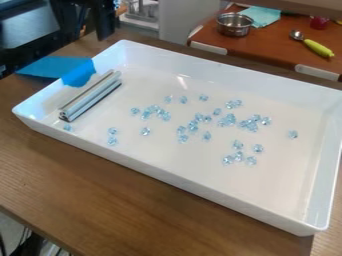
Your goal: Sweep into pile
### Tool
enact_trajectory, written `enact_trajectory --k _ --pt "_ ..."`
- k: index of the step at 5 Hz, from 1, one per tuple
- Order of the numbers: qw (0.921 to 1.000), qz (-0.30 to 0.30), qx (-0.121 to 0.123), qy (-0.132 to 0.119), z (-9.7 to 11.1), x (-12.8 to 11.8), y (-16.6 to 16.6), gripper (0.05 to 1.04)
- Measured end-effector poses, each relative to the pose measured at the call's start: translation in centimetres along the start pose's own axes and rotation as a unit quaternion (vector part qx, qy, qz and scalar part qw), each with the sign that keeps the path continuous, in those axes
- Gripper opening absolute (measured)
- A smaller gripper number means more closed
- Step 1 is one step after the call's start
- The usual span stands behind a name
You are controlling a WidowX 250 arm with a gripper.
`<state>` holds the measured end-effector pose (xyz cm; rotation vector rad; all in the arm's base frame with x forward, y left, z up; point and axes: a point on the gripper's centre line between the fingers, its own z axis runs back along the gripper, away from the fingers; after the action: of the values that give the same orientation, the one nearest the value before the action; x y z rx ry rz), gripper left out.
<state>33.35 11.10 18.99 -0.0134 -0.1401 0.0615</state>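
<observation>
Low passage runs along the far, near and right floor strips of the white tray [180, 181], bounded by raised walls, with scattered blue beads [228, 120] obstructing mid-floor, a metal bar [91, 96] the left end, and a blue sheet [79, 73] the left rim.

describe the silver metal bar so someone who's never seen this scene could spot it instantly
Start with the large white rectangular tray on the brown wooden table. Inside, along its left wall by the flat blue piece draped over the rim, lies the bar. It is long, straight and shiny, unlike the small pale-blue beads scattered beside it.
</observation>
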Motion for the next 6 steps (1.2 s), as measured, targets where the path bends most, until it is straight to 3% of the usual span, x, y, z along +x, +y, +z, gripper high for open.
enact_trajectory --k 1,3,6 --pt "0.9997 0.004 -0.007 0.025 -1.6 -0.5 0.0 1.000" --pt "0.9995 0.017 0.014 0.021 -3.8 -0.2 0.8 1.000" --pt "0.9989 0.040 0.021 -0.015 -5.2 0.9 2.7 1.000"
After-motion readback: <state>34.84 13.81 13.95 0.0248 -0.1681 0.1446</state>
